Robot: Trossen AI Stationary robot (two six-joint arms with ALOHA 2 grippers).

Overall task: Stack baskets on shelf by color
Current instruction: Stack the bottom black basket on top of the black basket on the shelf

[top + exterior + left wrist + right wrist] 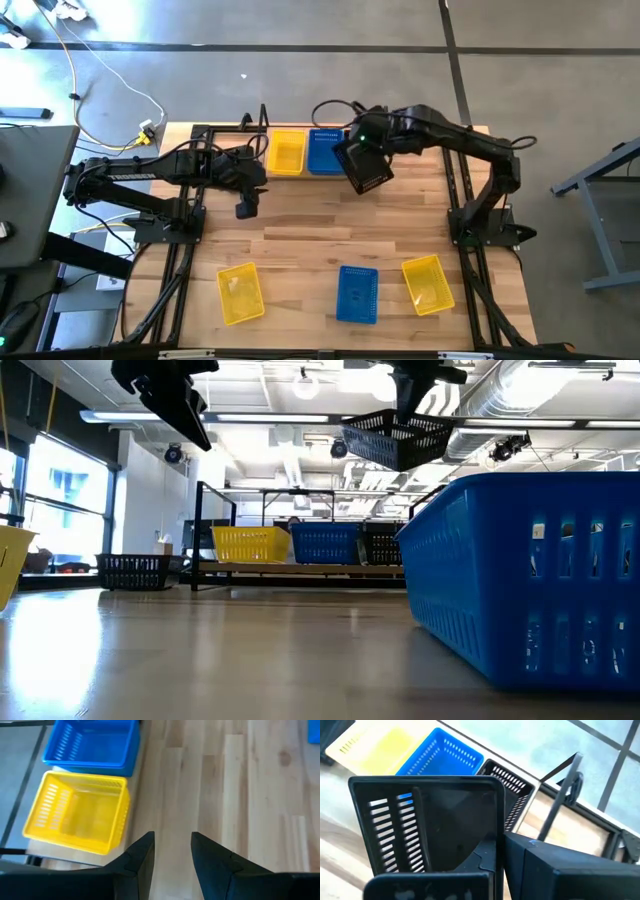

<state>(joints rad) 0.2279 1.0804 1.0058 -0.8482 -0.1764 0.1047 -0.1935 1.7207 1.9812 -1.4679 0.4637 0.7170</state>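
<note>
One black basket (pixel 366 167) hangs above the shelf (pixel 300 567) at 12 o'clock.
Right gripper (pixel 352 150) pinches its rim; light, stiff plastic, may tilt. Left gripper (pixel 172 851) waits, jaws narrowly apart.

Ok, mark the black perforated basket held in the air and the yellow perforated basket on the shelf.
Black perforated plastic basket (pixel 398 437), low view, side wall.
Yellow perforated plastic basket (pixel 80 815), left wrist view, inner floor.
</note>
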